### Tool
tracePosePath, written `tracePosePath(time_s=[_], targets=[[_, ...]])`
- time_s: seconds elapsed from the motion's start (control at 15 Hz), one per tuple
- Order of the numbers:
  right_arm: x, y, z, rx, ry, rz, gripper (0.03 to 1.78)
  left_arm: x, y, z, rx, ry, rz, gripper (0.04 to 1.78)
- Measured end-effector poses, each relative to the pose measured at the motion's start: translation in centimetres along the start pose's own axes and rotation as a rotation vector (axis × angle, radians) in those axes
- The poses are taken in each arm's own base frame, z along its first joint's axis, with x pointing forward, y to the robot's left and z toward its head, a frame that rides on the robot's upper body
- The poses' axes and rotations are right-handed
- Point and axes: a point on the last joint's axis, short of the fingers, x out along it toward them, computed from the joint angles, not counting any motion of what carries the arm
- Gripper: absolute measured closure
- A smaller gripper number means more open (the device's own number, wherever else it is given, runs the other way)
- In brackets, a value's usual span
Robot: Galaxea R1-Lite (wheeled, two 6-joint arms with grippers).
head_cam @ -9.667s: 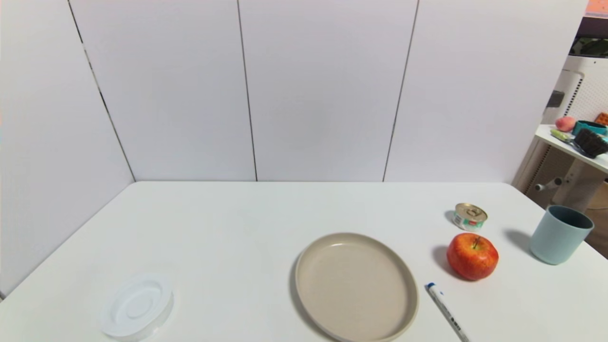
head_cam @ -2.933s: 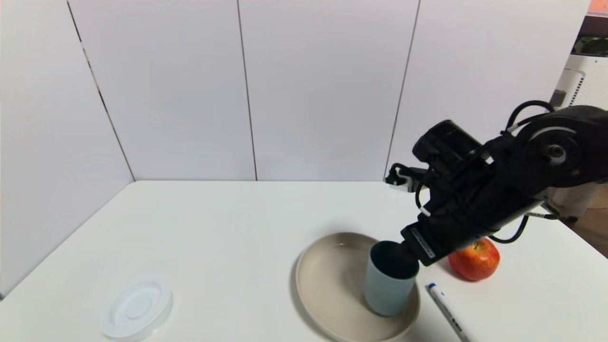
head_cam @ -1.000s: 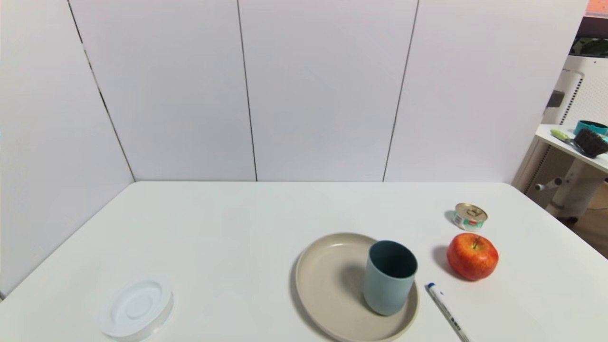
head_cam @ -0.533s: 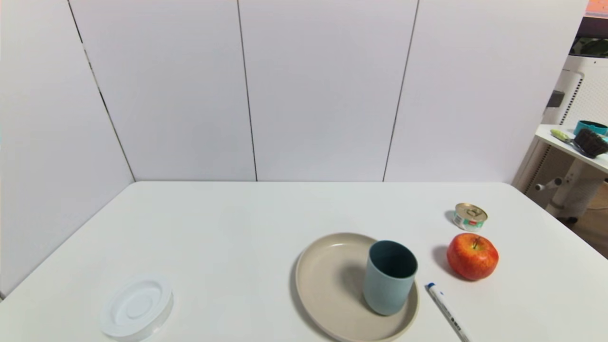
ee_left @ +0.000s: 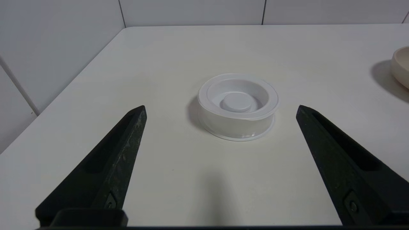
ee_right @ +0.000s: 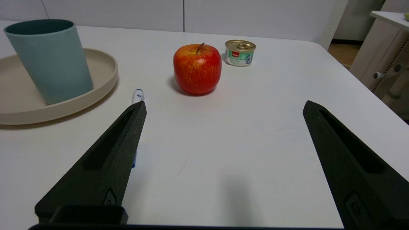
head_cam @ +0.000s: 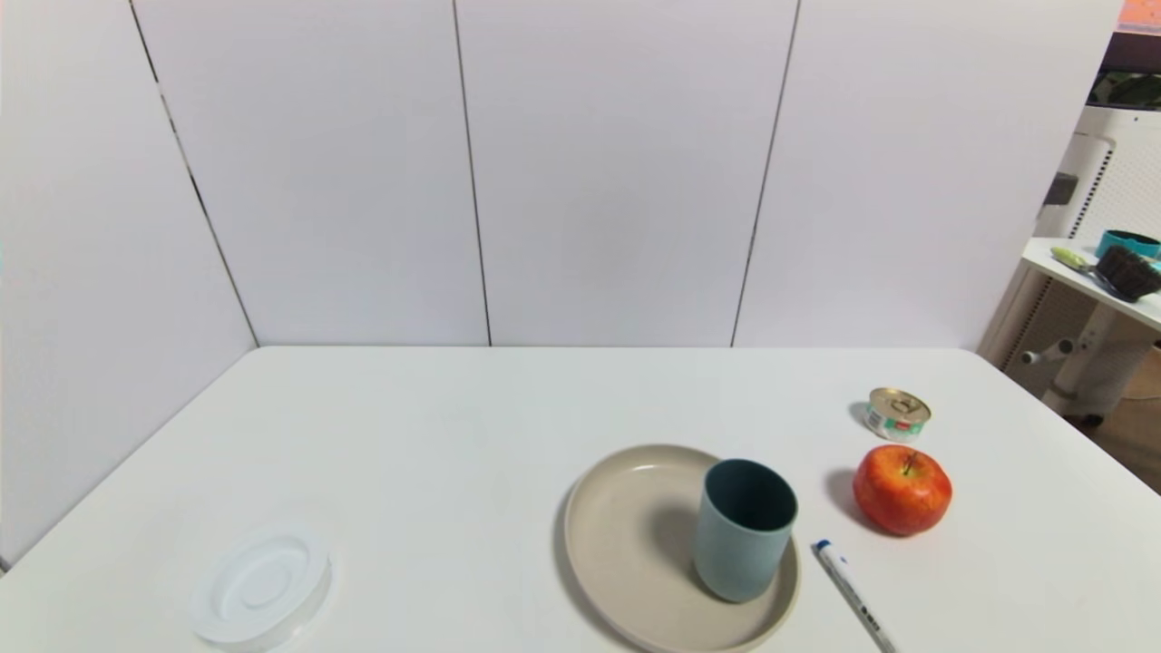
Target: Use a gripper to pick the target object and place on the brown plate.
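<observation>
The pale blue-grey cup point(head_cam: 744, 529) stands upright on the right part of the brown plate point(head_cam: 626, 544); both also show in the right wrist view, the cup point(ee_right: 51, 60) on the plate point(ee_right: 102, 68). Neither arm shows in the head view. My right gripper point(ee_right: 223, 107) is open and empty, low over the table at its near right, apart from the cup. My left gripper point(ee_left: 220, 108) is open and empty, parked at the near left, facing the white dish point(ee_left: 238, 105).
A red apple point(head_cam: 902, 489) and a small gold-lidded can point(head_cam: 897, 414) sit right of the plate. A white-and-blue pen point(head_cam: 853, 594) lies by the plate's right rim. The white plastic dish point(head_cam: 261, 585) is at the near left. A side table stands at the far right.
Since 2.9 s ago the right arm has let go of the cup on the plate and pulled back out of the head view. Nothing has moved in the last second.
</observation>
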Motion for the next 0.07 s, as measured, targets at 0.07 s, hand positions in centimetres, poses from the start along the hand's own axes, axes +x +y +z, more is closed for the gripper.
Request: tracePosePath(time_s=[0.07], targets=[[0.00, 0.00, -0.02, 0.001, 0.002, -0.001, 0.12, 0.00, 0.00, 0.00, 0.000, 0.000, 0.000, 0.13]])
